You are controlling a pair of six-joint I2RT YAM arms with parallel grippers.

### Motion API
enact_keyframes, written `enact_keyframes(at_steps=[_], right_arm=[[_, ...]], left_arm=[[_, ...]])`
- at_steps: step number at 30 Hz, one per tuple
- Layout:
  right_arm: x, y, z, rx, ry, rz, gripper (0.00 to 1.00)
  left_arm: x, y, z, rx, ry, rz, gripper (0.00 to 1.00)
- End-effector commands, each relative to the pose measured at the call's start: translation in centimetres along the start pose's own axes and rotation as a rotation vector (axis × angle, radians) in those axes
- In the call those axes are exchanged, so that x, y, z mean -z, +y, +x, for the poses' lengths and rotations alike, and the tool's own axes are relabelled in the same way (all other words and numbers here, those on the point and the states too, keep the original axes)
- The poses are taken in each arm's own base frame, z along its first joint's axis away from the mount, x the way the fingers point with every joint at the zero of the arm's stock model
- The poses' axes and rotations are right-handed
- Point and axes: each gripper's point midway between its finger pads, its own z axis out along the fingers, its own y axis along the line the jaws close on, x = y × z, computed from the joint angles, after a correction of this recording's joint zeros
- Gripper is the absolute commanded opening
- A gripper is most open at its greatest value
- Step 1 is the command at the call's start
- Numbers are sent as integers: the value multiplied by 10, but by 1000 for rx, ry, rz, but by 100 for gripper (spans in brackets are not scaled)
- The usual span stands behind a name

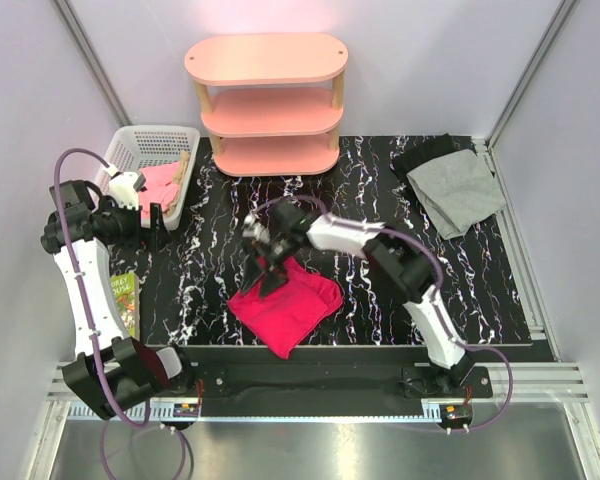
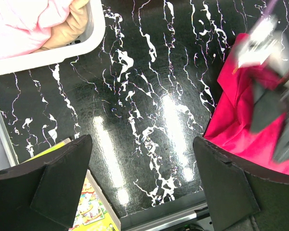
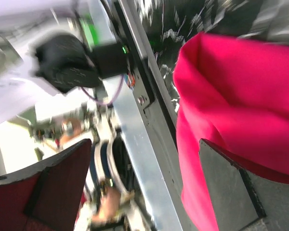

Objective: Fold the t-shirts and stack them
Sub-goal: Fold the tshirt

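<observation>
I'm working over a black, white-veined marble-look counter [image 1: 210,275], boxed in by pale lavender wall panels [image 1: 25,90], with a silver metal rail [image 1: 310,388] along the bottom edge of the frame. A pink three-tier wooden shelf [image 1: 268,100] stands at the upper middle. At the upper left is a white slotted plastic basket [image 1: 156,137] holding crumpled pale pink cloth [image 1: 160,185] and a tan piece [image 1: 183,166] I can't identify. A yellow-green picture book [image 1: 126,298] lies at the left edge, below the basket.

The crimson-red t-shirt [image 1: 292,310] lies as a folded bundle at lower centre. The light grey t-shirt [image 1: 460,190] lies at the upper right, partly on a black cloth [image 1: 422,156].

My left tool [image 1: 154,228] hangs spread and empty beside the basket. My right tool [image 1: 264,268] is at the red shirt's upper-left edge; the blurred wrist view seems to show its fingers apart, with red cloth beside one finger.
</observation>
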Motion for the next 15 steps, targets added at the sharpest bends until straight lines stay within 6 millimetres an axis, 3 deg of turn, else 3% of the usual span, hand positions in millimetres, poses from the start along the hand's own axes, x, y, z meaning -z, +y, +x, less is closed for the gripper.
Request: enact_keyframes(at_steps=[1,3,8,11,15], right_arm=[[121,7,-54,82,-292,69,100],[154,-26,-62,51,-358,139,100],[184,-103,-58,-92,-396,243,100],[190,-131,-52,-115,-383,291,100],[191,-148,-43,-144,-362,321,100]], left_arm=[[10,-3,-15,-43,-51,-13,92],[12,-4,-14,-49,-52,-15,92],[17,-9,-14,-58,-47,-9,92],[18,-14,-13,-59,-45,12,91],[18,-15,-11,-66,-37,15,91]])
